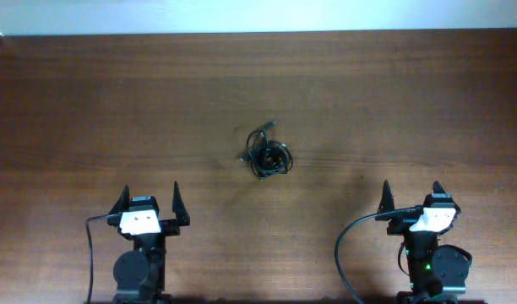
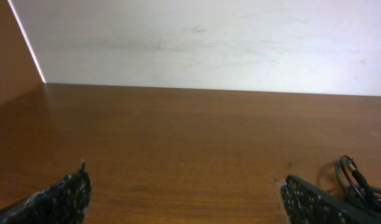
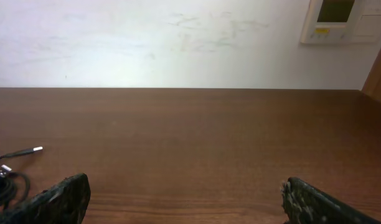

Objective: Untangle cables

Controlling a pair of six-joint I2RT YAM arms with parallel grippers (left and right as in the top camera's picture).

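The cables are seen balled in a small knot on the desk, roughly at its middle, with a short strand sticking out toward the far side. Both arms are set at the near edge, one to each side of the knot and well apart from it.

The left hand is held level and pointed toward the far wall. Its two fingers are spread wide and nothing is gripped between them. The right hand is posed the same way, its fingers equally wide and empty. Whether the fingertips rest on the wood or hang above it cannot be told.

In the left wrist view, only bare desk is seen between the fingertips, and part of the knot is caught low at the right, just past the right finger. In the right wrist view, the knot is cut off by the left edge, and one strand with a silvery plug end is stretched out from it across the wood. A pale wall panel is seen at the upper right.

A thicker black lead is looped beside the right arm's base.
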